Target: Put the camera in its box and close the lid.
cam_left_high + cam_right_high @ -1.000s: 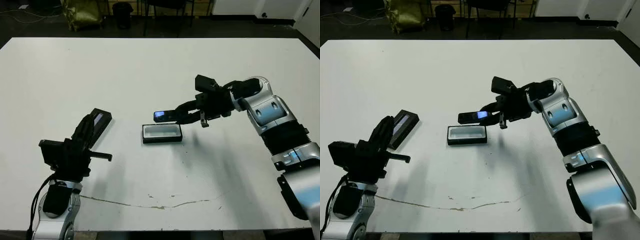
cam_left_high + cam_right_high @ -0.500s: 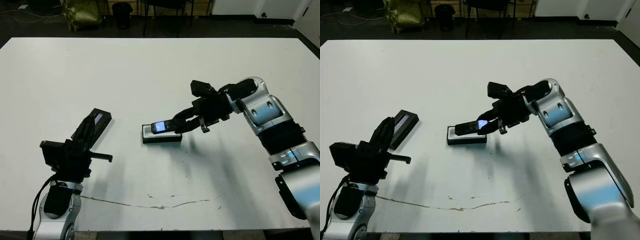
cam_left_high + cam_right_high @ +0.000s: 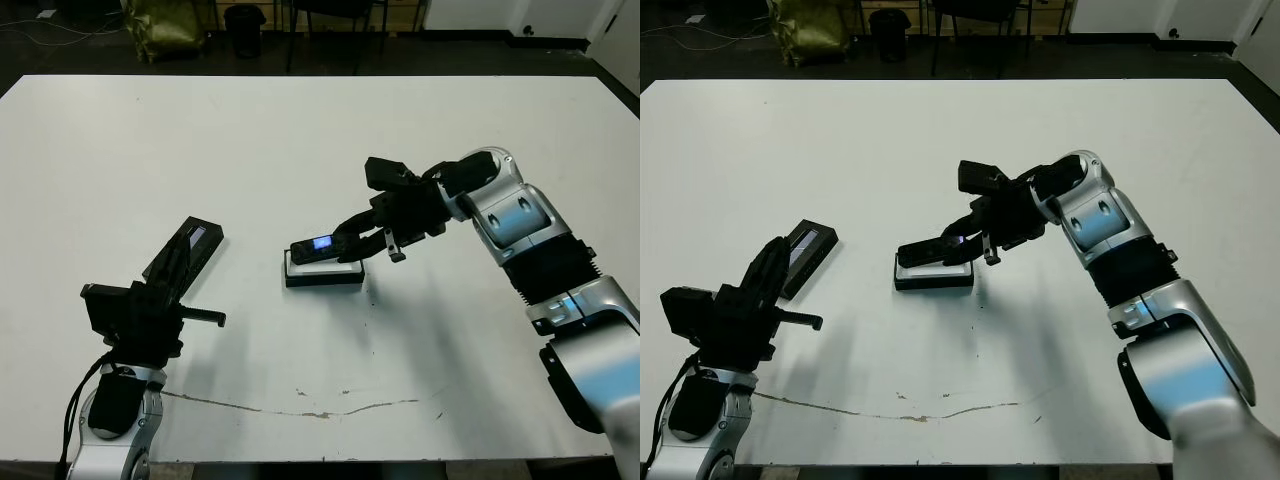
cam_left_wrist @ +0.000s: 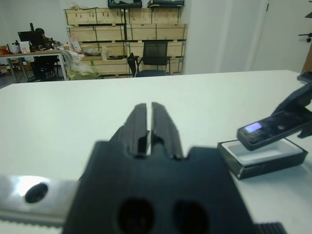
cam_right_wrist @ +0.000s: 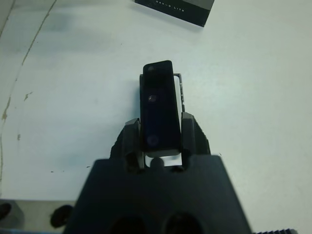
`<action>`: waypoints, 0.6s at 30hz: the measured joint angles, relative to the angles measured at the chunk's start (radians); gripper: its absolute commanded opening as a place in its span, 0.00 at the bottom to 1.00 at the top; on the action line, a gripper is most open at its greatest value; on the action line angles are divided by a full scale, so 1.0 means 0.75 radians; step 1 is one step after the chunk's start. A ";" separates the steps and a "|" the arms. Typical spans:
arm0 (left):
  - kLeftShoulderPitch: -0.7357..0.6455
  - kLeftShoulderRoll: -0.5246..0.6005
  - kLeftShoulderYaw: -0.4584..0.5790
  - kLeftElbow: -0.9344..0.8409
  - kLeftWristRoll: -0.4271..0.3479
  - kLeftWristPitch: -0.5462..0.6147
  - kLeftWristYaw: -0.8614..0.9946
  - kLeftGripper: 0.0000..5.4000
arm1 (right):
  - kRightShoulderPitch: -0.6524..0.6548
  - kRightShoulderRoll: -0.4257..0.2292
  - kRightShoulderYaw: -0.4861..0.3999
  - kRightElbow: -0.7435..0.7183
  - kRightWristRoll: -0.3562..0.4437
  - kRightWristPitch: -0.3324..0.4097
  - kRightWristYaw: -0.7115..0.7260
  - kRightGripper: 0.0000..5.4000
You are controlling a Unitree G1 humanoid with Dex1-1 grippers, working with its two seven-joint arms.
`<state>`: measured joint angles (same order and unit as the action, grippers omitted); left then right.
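The right claw (image 3: 352, 240) and the slim black bar camera (image 3: 322, 247) it clamps cover the white-lined black tray box (image 3: 323, 272) at frame centre, the flat black striped lid (image 3: 186, 258) occupies the left, while the white worktop (image 3: 300, 140) across the upper frame lies open.
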<state>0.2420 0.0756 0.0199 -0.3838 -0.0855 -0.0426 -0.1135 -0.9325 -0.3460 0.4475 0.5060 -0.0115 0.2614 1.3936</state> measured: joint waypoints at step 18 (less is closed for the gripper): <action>0.000 -0.003 0.000 0.008 0.003 -0.004 0.000 0.00 | 0.000 0.014 0.000 0.090 -0.034 -0.110 -0.019 0.10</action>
<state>0.2421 0.0737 0.0200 -0.3775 -0.0831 -0.0456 -0.1134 -0.9327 -0.3358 0.4476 0.5733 -0.0373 0.1789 1.3793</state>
